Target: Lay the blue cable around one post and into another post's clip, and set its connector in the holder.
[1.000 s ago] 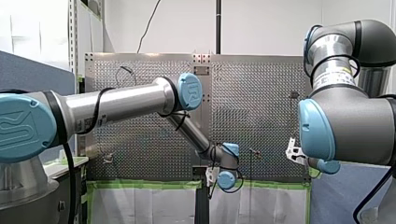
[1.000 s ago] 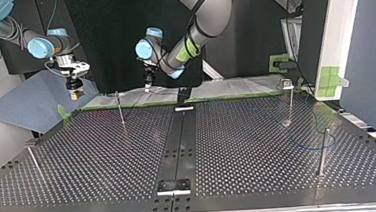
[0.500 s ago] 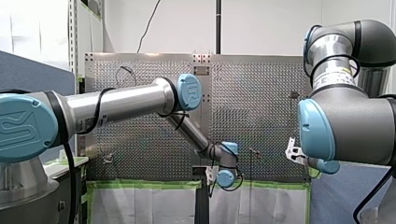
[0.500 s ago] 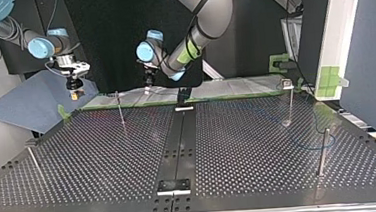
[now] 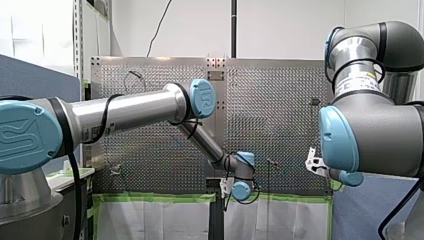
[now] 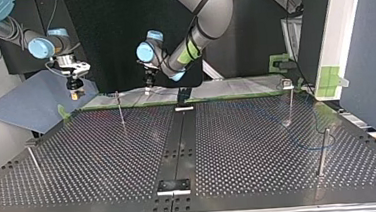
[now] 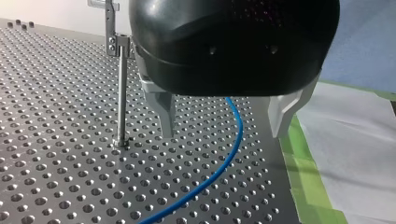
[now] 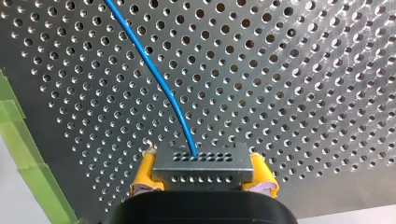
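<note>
Blue cable [image 8: 159, 79] is trailing from the connector [image 8: 201, 168] my right jaws are clamping; my left jaws, apart, are straddling it, seemingly to steer it round the post [image 7: 122, 93].

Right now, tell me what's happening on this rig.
My right gripper is shut on the connector of the blue cable. It clamps the connector between its yellow pads and holds it up off the perforated table, so it is not in a holder yet. The cable trails away across the table. My left gripper is open and low over the table, with a finger on either side of the cable, beside a thin post. It is not gripping the cable.
</note>
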{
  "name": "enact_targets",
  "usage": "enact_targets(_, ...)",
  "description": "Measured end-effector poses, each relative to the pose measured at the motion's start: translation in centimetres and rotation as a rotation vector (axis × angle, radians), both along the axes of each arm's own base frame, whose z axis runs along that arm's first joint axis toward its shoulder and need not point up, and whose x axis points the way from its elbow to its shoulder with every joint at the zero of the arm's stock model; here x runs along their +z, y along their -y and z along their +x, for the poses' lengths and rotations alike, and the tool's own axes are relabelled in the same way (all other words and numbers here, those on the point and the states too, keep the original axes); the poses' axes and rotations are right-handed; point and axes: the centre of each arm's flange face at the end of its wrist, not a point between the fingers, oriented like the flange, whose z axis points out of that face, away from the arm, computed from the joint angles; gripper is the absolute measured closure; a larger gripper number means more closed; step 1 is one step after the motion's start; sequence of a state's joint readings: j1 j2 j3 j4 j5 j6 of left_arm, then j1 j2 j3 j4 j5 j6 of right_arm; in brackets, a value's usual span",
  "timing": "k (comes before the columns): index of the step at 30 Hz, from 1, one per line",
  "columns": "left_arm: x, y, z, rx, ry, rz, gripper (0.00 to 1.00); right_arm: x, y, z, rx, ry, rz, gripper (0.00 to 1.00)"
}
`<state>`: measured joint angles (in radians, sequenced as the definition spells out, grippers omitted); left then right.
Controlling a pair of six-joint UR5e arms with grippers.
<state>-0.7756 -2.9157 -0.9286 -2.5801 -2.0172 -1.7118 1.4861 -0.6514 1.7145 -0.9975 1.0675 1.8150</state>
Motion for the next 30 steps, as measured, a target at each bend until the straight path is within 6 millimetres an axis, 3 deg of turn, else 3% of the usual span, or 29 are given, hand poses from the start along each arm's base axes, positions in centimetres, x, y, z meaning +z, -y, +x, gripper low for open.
enact_targets(3, 0.04, -0.03, 0.1, 0.002, 0.002, -0.002, 0.04, 0.0, 0.0, 0.04, 0.001, 0.0, 0.0, 1.0)
enact_targets(8, 0.23, 0.02, 0.32, 0.008, 0.01, -0.006, 0.25, 0.01, 0.0, 0.06, 0.001, 0.0, -0.001, 1.0)
enact_targets(13, 0.52, 0.18, 0.52, 0.01, 0.017, -0.01, 0.34, 0.0, -0.01, 0.07, 0.001, 0.0, 0.0, 1.0)
enact_targets(30, 0.68, -0.12, 0.99, 0.032, 0.035, 0.017, 0.32, -0.01, -0.05, 0.19, 0.003, 0.0, 0.001, 1.0)
